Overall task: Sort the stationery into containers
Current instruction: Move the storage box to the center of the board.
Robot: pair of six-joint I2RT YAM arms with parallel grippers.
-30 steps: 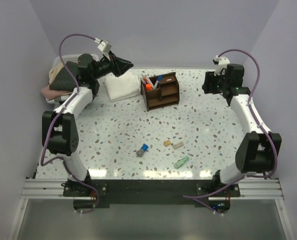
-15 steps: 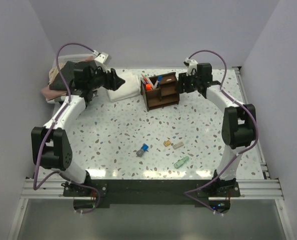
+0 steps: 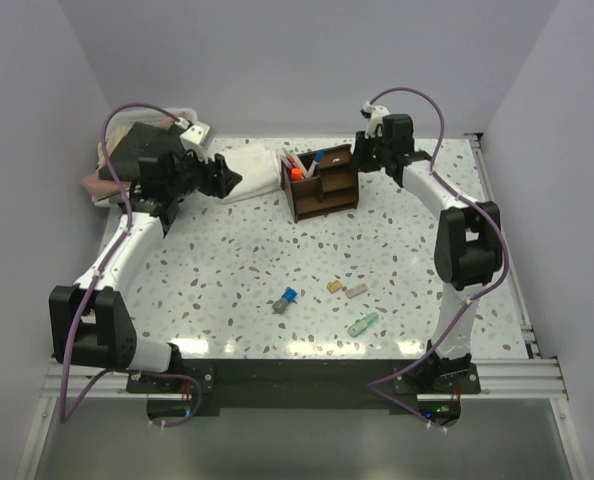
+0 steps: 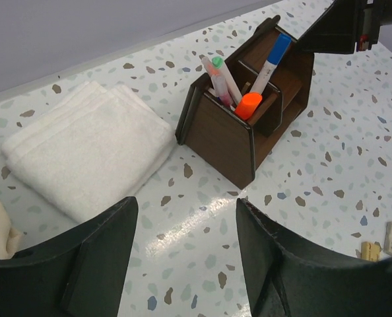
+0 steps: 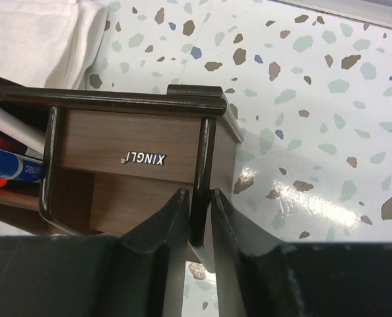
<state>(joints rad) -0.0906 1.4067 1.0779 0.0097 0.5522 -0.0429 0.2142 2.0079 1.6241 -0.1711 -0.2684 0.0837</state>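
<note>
The dark brown wooden organiser [image 3: 322, 187] stands at the back middle of the table. Red, white and blue pens [image 3: 302, 163], an orange highlighter [image 4: 249, 104] and a blue-capped marker [image 4: 272, 55] stand in its taller sections. My right gripper [image 5: 197, 198] is shut on the organiser's thin side wall [image 5: 202, 155], at the organiser's right end [image 3: 362, 160]. My left gripper [image 4: 186, 211] is open and empty, hovering left of the organiser [image 4: 242, 132] above the folded white cloth. A blue-grey bit [image 3: 285, 300], two tan bits [image 3: 334, 286] [image 3: 356, 291] and a green bit [image 3: 362, 324] lie loose near the front.
A folded white cloth [image 3: 245, 172] lies just left of the organiser, under the left gripper's reach [image 4: 84, 155]. A bin of folded clothes [image 3: 112, 170] sits at the back left corner. Walls close in the table on three sides.
My right arm swung in from the back right corner to the organiser and its jaws closed on the side wall. My left gripper opened and dropped lower over the cloth.
</note>
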